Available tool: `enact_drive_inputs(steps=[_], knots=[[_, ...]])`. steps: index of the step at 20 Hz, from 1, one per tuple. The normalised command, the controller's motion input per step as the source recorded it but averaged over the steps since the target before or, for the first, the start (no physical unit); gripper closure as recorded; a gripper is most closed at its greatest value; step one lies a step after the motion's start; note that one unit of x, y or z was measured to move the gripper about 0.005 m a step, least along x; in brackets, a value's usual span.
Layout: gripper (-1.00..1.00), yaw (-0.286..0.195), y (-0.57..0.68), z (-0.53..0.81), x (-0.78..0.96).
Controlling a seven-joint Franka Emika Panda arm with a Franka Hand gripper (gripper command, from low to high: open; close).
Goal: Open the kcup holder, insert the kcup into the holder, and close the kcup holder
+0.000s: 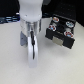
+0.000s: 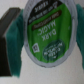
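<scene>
Exterior view: the Panda arm descends from the top centre of the frame, its white wrist filling the upper middle. The gripper (image 1: 31,41) hangs below it at frame centre-left, above a pale table (image 1: 12,60). The kcup holder (image 1: 61,31), a black boxy unit, sits at the right of the frame, with its drawer drawn out so that several colourful pods (image 1: 59,25) show in rows inside.

Wrist view: the kcup (image 2: 49,35) fills the centre of the frame, foil lid facing the camera. It sits between the teal fingers (image 2: 19,42) and appears to touch them on both sides, so the gripper (image 2: 49,36) is judged to be clamped on the pod. The pod itself cannot be made out in the exterior view.

Governing relation: the open drawer lies to the exterior view's right of the gripper and a little toward the upper part of the frame, near but apart. The drawer's long axis runs diagonally from upper left to lower right. In judgement, the next move is a sideways carry toward a free pocket; which pockets are free cannot be told at this resolution.

Writing: the green lid appears to read "DARK MAGIC", printed upside down in the frame, with smaller text round the rim that is illegible. No brand name can be read with confidence.
</scene>
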Motion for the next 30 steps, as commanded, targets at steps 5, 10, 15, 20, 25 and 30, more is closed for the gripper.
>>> enact_drive_inputs(steps=[5, 10, 15, 20, 25, 30], knots=[[1.00, -0.064, 0.34, 0.85, 0.02], [1.00, -0.020, 0.43, 0.90, 0.02], [1.00, 0.011, 0.54, 0.74, 0.01], [1.00, 0.035, 0.63, 0.56, -0.02], [1.00, 0.026, 0.64, 0.50, -0.04], [1.00, 0.044, 0.63, 0.30, -0.02]])
